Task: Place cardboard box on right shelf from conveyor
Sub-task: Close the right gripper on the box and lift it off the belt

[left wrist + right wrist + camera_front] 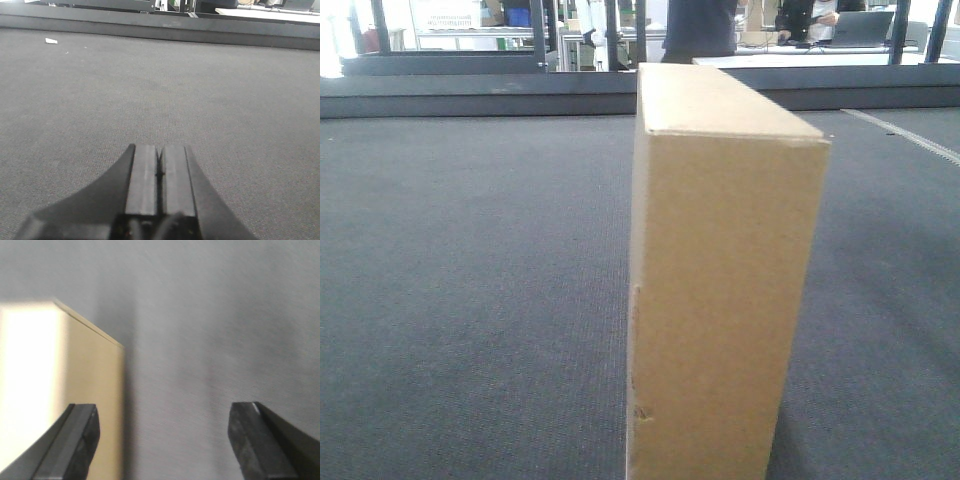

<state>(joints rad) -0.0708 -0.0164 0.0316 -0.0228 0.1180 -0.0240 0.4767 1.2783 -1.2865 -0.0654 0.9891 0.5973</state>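
Note:
The plain tan cardboard box stands upright on the dark grey woven conveyor, close to the front camera, with small dents low on its left edge. In the right wrist view my right gripper hangs open above the belt, its left finger over the box and its right finger over bare conveyor; nothing is between them. My left gripper is shut with its pads together and empty, pointing across the bare conveyor. The right shelf is out of view.
A dark grey rail borders the far side of the belt, with black frame posts, tables and people behind it. A small white scrap lies on the belt at the far left in the left wrist view.

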